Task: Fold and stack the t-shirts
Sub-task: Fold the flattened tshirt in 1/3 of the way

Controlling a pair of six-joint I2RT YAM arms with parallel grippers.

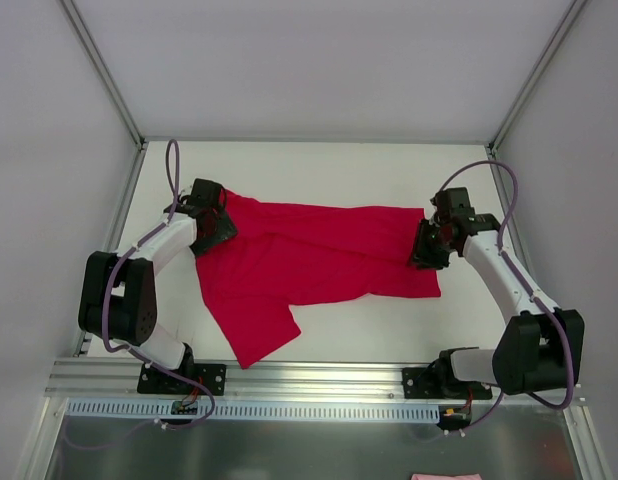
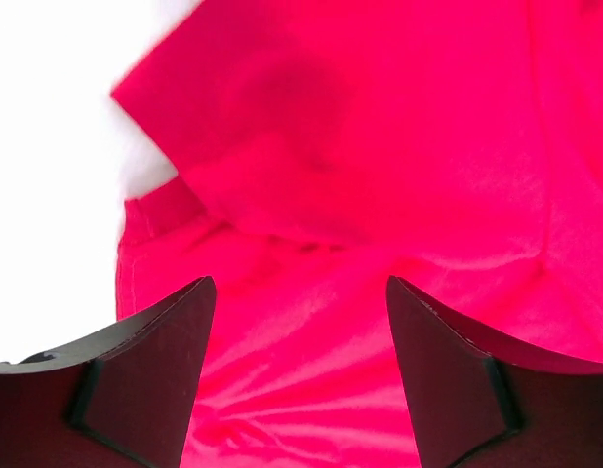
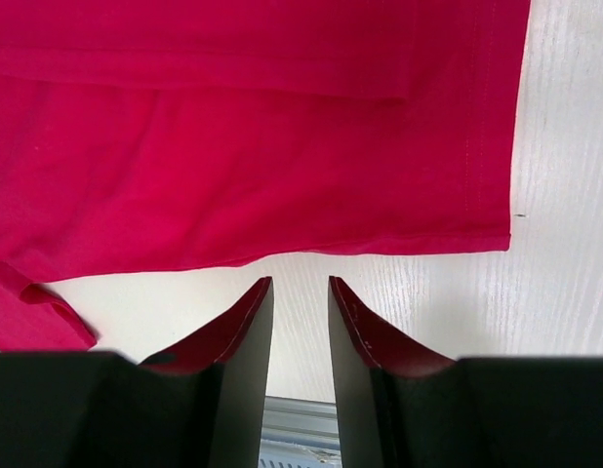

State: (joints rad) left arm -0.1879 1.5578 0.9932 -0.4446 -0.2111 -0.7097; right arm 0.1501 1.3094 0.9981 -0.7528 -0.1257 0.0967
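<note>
White table [image 1: 319, 170] | red t-shirt [image 1: 319, 250] spread | left fingers [image 2: 150, 375] wide apart | right fingers [image 3: 228, 366] narrowly apart

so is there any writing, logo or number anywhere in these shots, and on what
No text can be read in any view.
t-shirt: plain red, with no print, logo or tag showing.
table: bare white, with no label or marking.
</note>
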